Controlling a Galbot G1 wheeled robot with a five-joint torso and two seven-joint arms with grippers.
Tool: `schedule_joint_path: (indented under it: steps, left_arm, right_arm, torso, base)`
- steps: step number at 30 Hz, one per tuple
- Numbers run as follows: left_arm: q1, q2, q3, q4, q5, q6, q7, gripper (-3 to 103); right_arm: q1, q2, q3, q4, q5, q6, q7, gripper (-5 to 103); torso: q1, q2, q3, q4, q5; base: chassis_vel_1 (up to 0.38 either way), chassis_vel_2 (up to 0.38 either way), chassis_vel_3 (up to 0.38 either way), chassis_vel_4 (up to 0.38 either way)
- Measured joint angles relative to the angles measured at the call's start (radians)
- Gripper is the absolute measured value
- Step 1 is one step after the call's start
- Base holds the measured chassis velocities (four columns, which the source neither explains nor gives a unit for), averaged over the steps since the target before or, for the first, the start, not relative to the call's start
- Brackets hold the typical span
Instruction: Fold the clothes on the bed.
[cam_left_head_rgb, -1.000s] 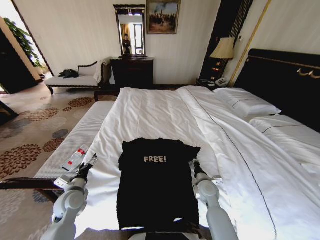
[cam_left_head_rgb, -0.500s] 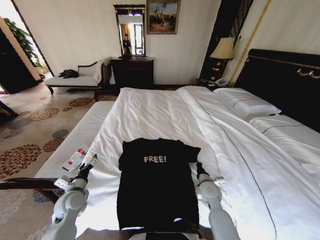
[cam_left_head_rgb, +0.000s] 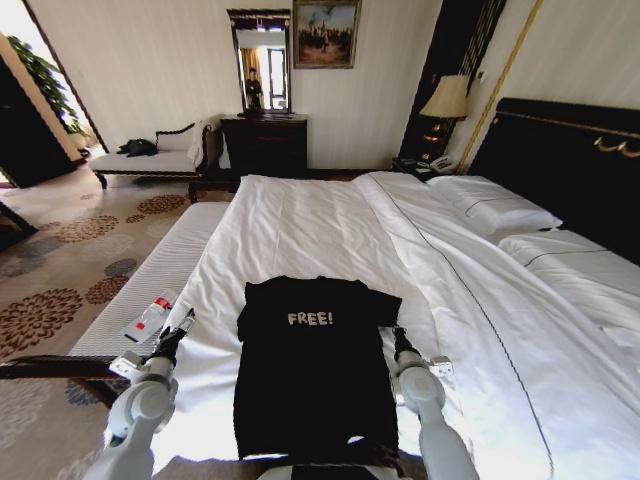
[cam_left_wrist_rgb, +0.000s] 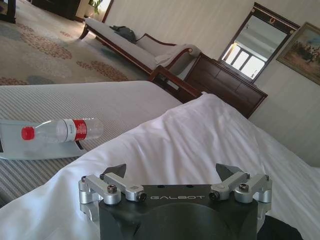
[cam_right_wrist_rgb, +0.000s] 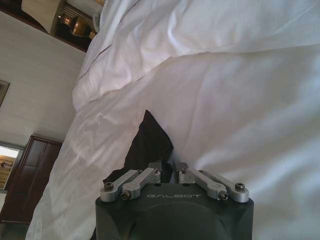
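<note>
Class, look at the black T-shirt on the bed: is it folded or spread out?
Spread out: the T-shirt lies flat on the bed, lettering up, its sides not turned in; the right sleeve sticks out.

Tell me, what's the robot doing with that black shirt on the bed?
The robot is folding a black T-shirt that lies flat on the white bed. The right sleeve still sticks out. Its right gripper sits at the shirt's right edge, fingers nearly closed by a corner of black cloth. Its left gripper waits open on the other side, off the shirt, near a water bottle on the bench.
</note>
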Motion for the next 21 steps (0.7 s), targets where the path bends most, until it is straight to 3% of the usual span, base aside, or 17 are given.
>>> schedule_joint_path:
  steps: [7, 14, 15, 21]
  left_arm:
    - [-0.001, 0.003, -0.005, 0.002, -0.001, 0.000, 0.000, 100]
    - [-0.005, 0.031, 0.003, 0.012, -0.001, 0.004, 0.000, 100]
    - [-0.011, 0.044, 0.011, 0.016, 0.001, 0.009, 0.000, 100]
    - [-0.054, 0.096, 0.091, 0.082, 0.017, 0.030, -0.002, 100]
  right_arm:
    - [-0.030, -0.014, 0.012, 0.048, -0.148, 0.030, 0.007, 41]
    - [-0.028, -0.035, 0.050, 0.107, -0.130, 0.049, 0.052, 68]
    - [-0.026, -0.038, 0.054, 0.116, -0.130, 0.049, 0.056, 68]
    - [-0.029, -0.043, 0.047, 0.159, -0.194, 0.050, 0.042, 95]
  torso:
    - [0.000, 0.000, 0.000, 0.0000, 0.0000]
    - [0.000, 0.000, 0.000, 0.0000, 0.0000]
    - [0.000, 0.000, 0.000, 0.0001, -0.0001]
    - [0.000, 0.000, 0.000, 0.0000, -0.0003]
  base:
    - [0.000, 0.000, 0.000, 0.000]
    - [0.000, 0.000, 0.000, 0.000]
    - [0.000, 0.000, 0.000, 0.000]
    - [0.000, 0.000, 0.000, 0.000]
